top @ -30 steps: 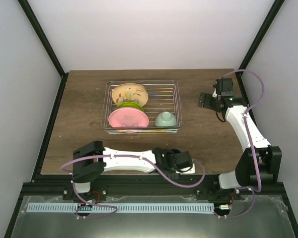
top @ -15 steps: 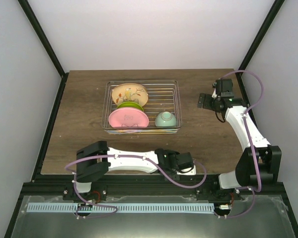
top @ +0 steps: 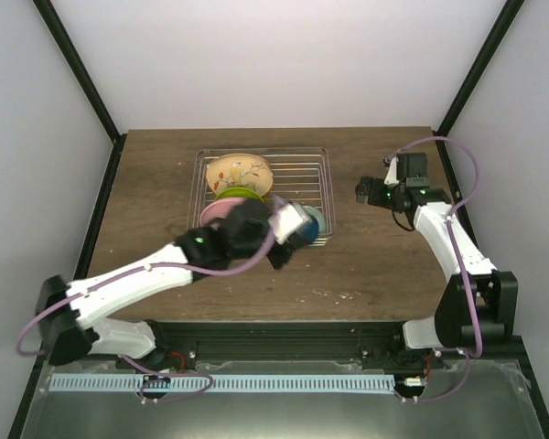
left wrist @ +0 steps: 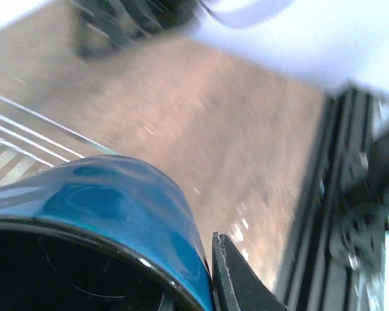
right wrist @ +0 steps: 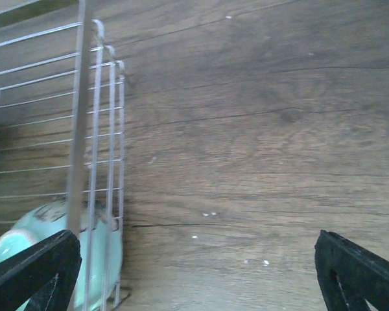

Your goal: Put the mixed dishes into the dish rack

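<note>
**Mug hanging over the rack's near right corner**

Left gripper (top: 291, 222) is pinching the dark blue mug (left wrist: 97, 207) by its wall, one finger (left wrist: 236, 278) pressing the outside. It is hanging over the dish rack (top: 326, 174) at the corner closest to the table's near and right edges, just above the mint-green bowl (right wrist: 26, 243). Open wire is lying beyond the bowl, toward the far edge, so the set-down likely wants a push that way. Right gripper (top: 366, 192) is idling empty, jaws spread wide, between rack and right edge.

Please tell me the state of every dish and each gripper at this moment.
cream plate, leaning in the dish rack
lime-green plate, leaning in the rack
pink plate, in the rack, partly hidden
mint-green bowl, in the rack
dark blue mug, held, not yet racked
left gripper, shut on the mug
right gripper, open, empty
</note>
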Controlling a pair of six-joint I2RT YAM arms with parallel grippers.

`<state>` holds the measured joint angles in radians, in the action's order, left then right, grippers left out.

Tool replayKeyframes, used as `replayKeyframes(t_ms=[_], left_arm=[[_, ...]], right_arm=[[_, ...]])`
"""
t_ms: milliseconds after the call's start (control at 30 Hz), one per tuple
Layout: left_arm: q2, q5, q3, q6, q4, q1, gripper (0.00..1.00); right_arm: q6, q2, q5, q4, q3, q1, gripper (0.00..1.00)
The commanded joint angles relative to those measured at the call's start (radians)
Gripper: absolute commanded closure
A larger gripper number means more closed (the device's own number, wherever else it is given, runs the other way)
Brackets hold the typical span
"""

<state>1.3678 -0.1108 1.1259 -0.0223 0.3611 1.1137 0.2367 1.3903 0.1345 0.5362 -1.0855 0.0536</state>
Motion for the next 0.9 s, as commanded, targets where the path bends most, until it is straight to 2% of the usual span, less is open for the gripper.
replayKeyframes(t_ms=[0,133,267,433,633,767,867], left_arm=[[-0.165,-0.170,-0.059,0.248,-0.277,-0.181,1.00],[-0.232,-0.321,-0.123,0.471,-0.484,-0.348,1.00],[-0.221,-0.489,-0.190,0.733,-0.773,-0.498,1.00],[-0.128,-0.598,-0.230,0.986,-1.076,-0.572,1.00],[-0.101,-0.614,-0.256,1.097,-1.226,-0.572,1.00],[-0.120,-0.612,-0.272,1.091,-1.219,-0.573,1.00],[-0.134,-0.610,-0.290,1.086,-1.226,-0.572,1.00]], right_arm=[[-0.041,-0.089,0.174,-0.115,0.037,-0.008,0.00],[-0.060,-0.205,0.318,-0.221,0.111,-0.008,0.00],[-0.052,-0.269,0.514,-0.315,0.172,-0.008,0.01],[0.004,-0.289,0.856,-0.497,0.270,-0.008,0.02],[0.139,-0.281,1.085,-0.763,0.392,0.002,0.04],[0.276,-0.277,1.145,-0.983,0.456,0.040,0.06],[0.289,-0.260,1.147,-1.014,0.446,0.098,0.14]])
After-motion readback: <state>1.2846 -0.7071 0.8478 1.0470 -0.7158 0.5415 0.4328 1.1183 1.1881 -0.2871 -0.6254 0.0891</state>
